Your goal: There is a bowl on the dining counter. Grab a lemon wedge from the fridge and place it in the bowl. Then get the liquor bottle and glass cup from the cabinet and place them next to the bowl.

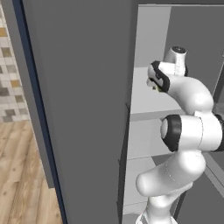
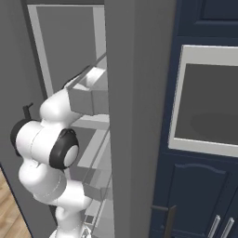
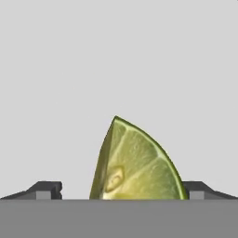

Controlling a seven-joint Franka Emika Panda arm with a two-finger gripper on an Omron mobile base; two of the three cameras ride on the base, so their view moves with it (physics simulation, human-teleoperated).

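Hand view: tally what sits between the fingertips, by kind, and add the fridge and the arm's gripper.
Lemon wedge: 1
Fridge: 1
Gripper, open with a fingertip either side of the wedge: 1
Total: 3

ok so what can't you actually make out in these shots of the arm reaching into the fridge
- Bottom of the yellow-green lemon wedge: hand view, cut off by the lower edge.
- Open two-finger gripper: hand view, just its fingertips rise into frame.
- Grey fridge shelf: left base view, the white arm hides the spot it reaches toward.
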